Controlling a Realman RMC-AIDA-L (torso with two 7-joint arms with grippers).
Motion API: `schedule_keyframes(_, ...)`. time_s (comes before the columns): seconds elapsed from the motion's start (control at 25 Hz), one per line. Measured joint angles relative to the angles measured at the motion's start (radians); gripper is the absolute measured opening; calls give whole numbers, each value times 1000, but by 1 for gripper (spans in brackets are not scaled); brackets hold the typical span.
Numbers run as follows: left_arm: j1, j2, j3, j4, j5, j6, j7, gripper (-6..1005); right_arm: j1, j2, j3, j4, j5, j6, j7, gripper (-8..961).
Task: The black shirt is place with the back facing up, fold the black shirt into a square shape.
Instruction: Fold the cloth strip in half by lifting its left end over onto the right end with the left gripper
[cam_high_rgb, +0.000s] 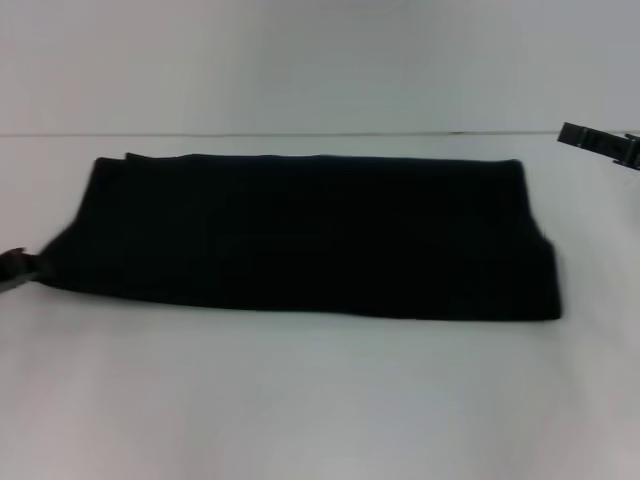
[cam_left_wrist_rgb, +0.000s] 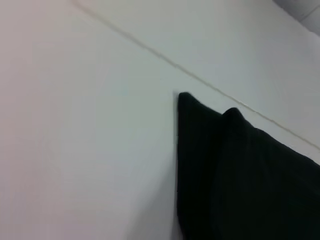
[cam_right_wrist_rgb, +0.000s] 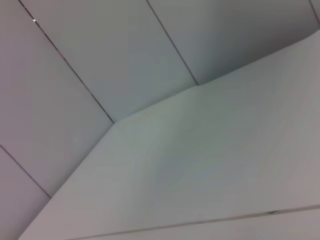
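Note:
The black shirt (cam_high_rgb: 310, 235) lies on the white table as a wide, flat folded band, plain side up, with no lettering showing. Its folded corner (cam_left_wrist_rgb: 240, 175) fills part of the left wrist view. My left gripper (cam_high_rgb: 15, 268) sits at the left edge of the head view, touching the shirt's near left corner. My right gripper (cam_high_rgb: 600, 142) hovers at the far right, above and apart from the shirt's far right corner. Neither wrist view shows fingers.
The white table (cam_high_rgb: 320, 400) stretches around the shirt, with bare surface in front. A thin seam (cam_high_rgb: 300, 133) runs across it behind the shirt. The right wrist view shows only white table surface (cam_right_wrist_rgb: 200, 165) and wall panels.

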Motion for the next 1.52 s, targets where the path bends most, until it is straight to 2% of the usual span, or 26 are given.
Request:
schedule_keyframes(0.04, 9, -2, 0, 14, 0, 0, 13, 24, 6, 11, 0, 1, 2, 17, -8, 694)
schedule_keyframes(0.08, 23, -5, 0, 41, 2, -2, 32, 24, 6, 11, 0, 1, 2, 17, -8, 694)
schedule_keyframes(0.24, 78, -6, 0, 127, 6, 1, 66, 24, 17, 34, 0, 4, 18, 50, -28, 693)
schedule_keyframes(0.4, 121, -2, -4, 185, 13, 7, 73, 24, 30, 43, -2, 5, 25, 81, -34, 693)
schedule_keyframes(0.56, 130, 1, -26, 208, 17, 30, 75, 25, 39, 47, -1, 5, 25, 85, -39, 692)
schedule_keyframes(0.8, 71, 12, -20, 217, 4, 97, 77, 25, 43, 46, 0, 3, 26, 92, -52, 691)
schedule_keyframes(0.96, -21, 22, 11, 211, -50, 209, 73, 24, 43, 42, 2, -5, 26, 99, -63, 690)
schedule_keyframes(1.04, -73, 19, 46, 209, -93, 272, 64, 24, 43, 38, 1, -7, 26, 101, -71, 690)
schedule_keyframes(1.08, -73, 19, 46, 209, -93, 272, 64, 25, 43, 36, 0, -8, 26, 101, -76, 690)
schedule_keyframes(1.12, -147, -4, 115, 189, -151, 333, 49, 25, 43, 35, -1, -8, 26, 99, -78, 690)
schedule_keyframes(1.16, -153, -6, 121, 187, -156, 337, 47, 25, 41, 33, -2, -9, 26, 98, -81, 690)
schedule_keyframes(1.28, -226, -59, 210, 108, -207, 343, 41, 26, 33, 23, -3, -9, 26, 93, -85, 689)
schedule_keyframes(1.44, -263, -120, 260, -18, -290, 313, 79, 27, 14, 8, -4, -9, 23, 80, -85, 689)
schedule_keyframes(1.52, -269, -131, 283, -134, -371, 279, 141, 31, 7, 3, -4, -9, 23, 78, -85, 688)
